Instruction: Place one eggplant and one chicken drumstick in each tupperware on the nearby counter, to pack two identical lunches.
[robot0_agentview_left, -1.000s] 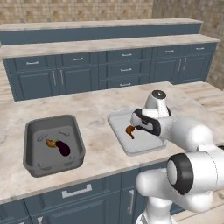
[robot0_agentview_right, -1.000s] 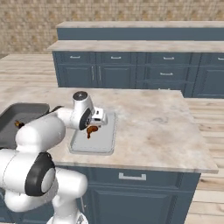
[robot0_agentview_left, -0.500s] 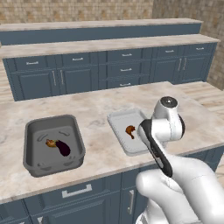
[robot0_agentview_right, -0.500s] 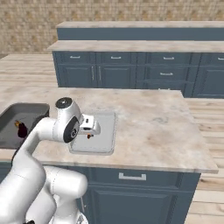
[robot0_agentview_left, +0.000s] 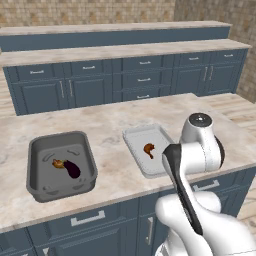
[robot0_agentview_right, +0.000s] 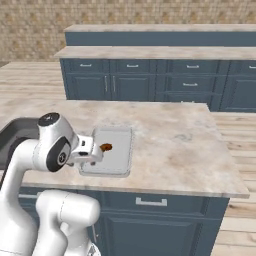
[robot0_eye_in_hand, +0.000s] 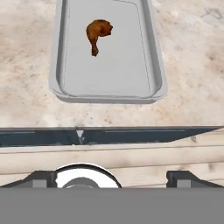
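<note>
On the beige stone counter (robot0_agentview_left: 115, 125) sits the deep dark grey tupperware (robot0_agentview_left: 35, 172), holding a purple eggplant (robot0_agentview_left: 73, 170) and a chicken drumstick (robot0_agentview_left: 59, 163). To its right the shallow pale grey tupperware (robot0_agentview_left: 134, 143) (robot0_agentview_right: 120, 162) (robot0_eye_in_hand: 127, 83) holds one brown drumstick (robot0_agentview_left: 148, 149) (robot0_agentview_right: 105, 147) (robot0_eye_in_hand: 98, 33). My gripper (robot0_eye_in_hand: 111, 178) is open and holds nothing. It hangs above the counter's front edge, short of the tray's near end. The arm hides most of the dark tub (robot0_agentview_right: 15, 132) in the right base view.
Stepped blue counters (robot0_agentview_left: 125, 75) run along the brick wall behind the island. Below the island's front edge (robot0_eye_in_hand: 131, 135) are dark blue drawers (robot0_agentview_right: 150, 202) with silver handles, then wooden floor (robot0_agentview_right: 240, 150). The stone top (robot0_agentview_right: 175, 140) stretches on to the right of the tray.
The arm has drawn back from over the pale tray toward the counter's front edge. The drumstick stays lying in the tray. The jaws remain wide.
</note>
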